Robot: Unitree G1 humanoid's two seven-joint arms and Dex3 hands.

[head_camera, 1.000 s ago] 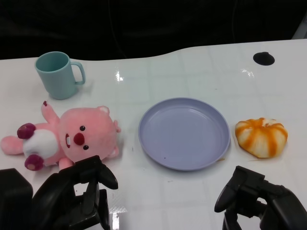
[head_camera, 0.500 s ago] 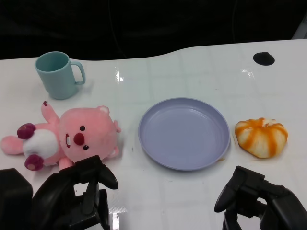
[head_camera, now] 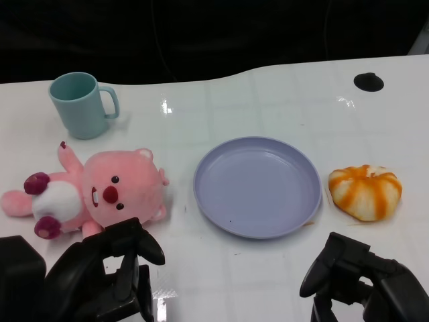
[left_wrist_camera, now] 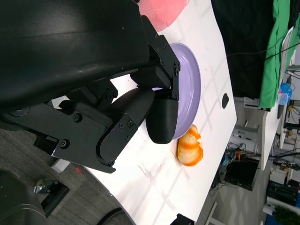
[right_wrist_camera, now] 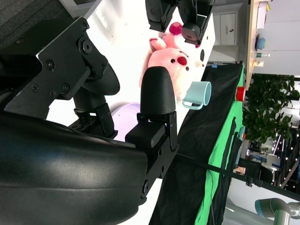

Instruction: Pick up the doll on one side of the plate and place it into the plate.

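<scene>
A pink plush doll (head_camera: pixel 94 194) lies on its back on the white table, left of the lilac plate (head_camera: pixel 258 186), with a small gap between them. The plate holds nothing. My left hand (head_camera: pixel 100 278) hovers at the near edge just in front of the doll, fingers nearly shut and holding nothing. My right hand (head_camera: pixel 362 282) hangs near the front right, in front of the plate's right side, also holding nothing. The left wrist view shows the plate (left_wrist_camera: pixel 190 84) beyond my fingers (left_wrist_camera: pixel 161 117) and a corner of the doll (left_wrist_camera: pixel 161 11). The right wrist view shows the doll (right_wrist_camera: pixel 171 63) across the table.
A teal mug (head_camera: pixel 80 104) stands behind the doll at the far left. An orange-and-white bun-shaped soft toy (head_camera: pixel 365 191) lies right of the plate. A black round spot (head_camera: pixel 369 82) marks the far right of the table. Beyond the far edge it is dark.
</scene>
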